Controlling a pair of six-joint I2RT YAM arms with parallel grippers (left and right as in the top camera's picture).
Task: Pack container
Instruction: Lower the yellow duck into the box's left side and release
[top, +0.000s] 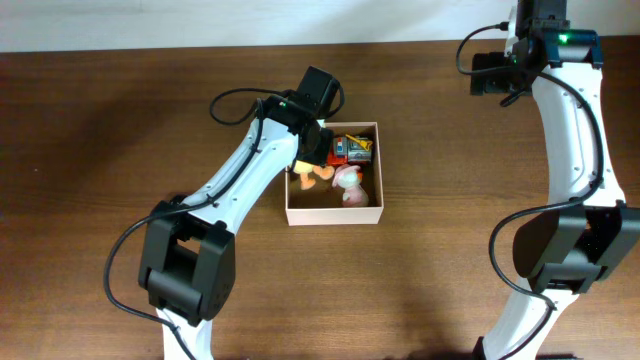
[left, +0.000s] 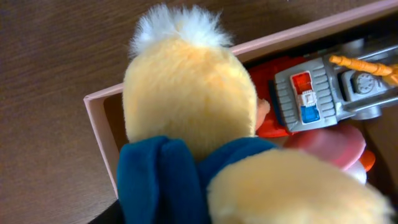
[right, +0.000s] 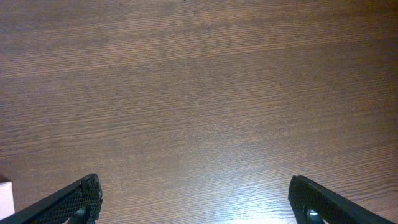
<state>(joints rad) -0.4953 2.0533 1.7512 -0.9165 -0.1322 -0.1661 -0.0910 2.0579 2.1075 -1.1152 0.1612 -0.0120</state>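
Observation:
The container (top: 335, 217) is a square cardboard box with pale pink walls, at the table's middle; its rim also shows in the left wrist view (left: 93, 109). My left gripper (top: 312, 150) hangs over the box's back left corner, opening around a yellow plush duck (top: 303, 168) with a blue scarf. The duck (left: 186, 93) fills the left wrist view and hides the fingers. Inside the box lie a red and grey toy truck (top: 352, 148) (left: 317, 93) and a pink toy (top: 347, 182) (left: 329, 146). My right gripper (right: 199, 205) is open and empty over bare wood, far back right (top: 500, 80).
The brown wooden table (top: 120, 130) surrounds the box. A pale pink corner (right: 5, 198) shows at the left edge of the right wrist view.

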